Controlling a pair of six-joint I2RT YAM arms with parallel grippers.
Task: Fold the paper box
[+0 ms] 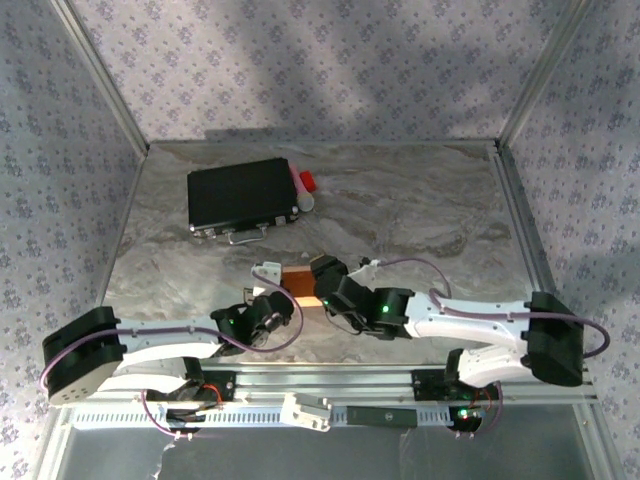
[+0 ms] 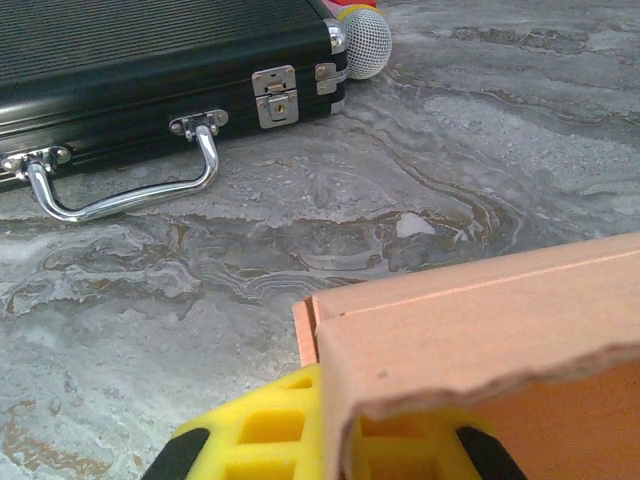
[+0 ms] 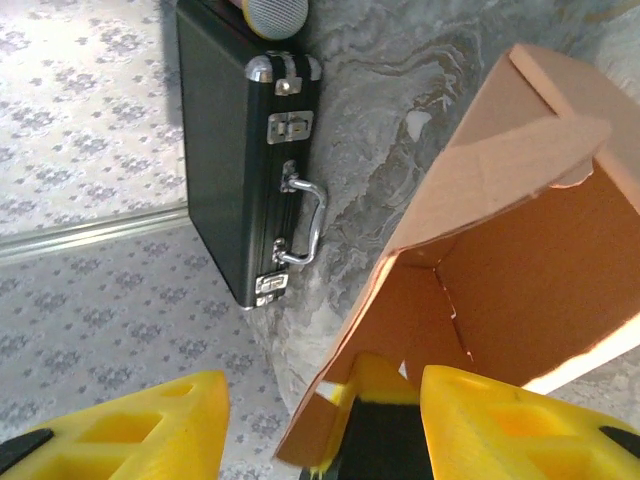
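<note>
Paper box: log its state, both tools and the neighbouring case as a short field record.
paper box: partly erected, one end open, between both tools
left tool: fingers close together under a box flap; grip hidden
right tool: fingers apart, a box wall between them
black case: closed, lying flat, apart from the box

The right half of the grey marbled bench (image 1: pixel 430 210) lies bare from the right arm to the far wall, a wide passage. At far left, a black ribbed flat case with metal clasps and handle (image 1: pixel 242 195) blocks the way, and a red-bodied, mesh-headed microphone (image 1: pixel 303 190) lies just beside its right end. An open strip of bench runs between the case's handle and the salmon-orange cardboard box (image 1: pixel 300 287). The near centre is crowded: the left pincer (image 1: pixel 275 295) and right pincer (image 1: pixel 320 283) flank the box. Patterned fabric walls (image 1: pixel 300 60) shut in the left, right and far sides.
</note>
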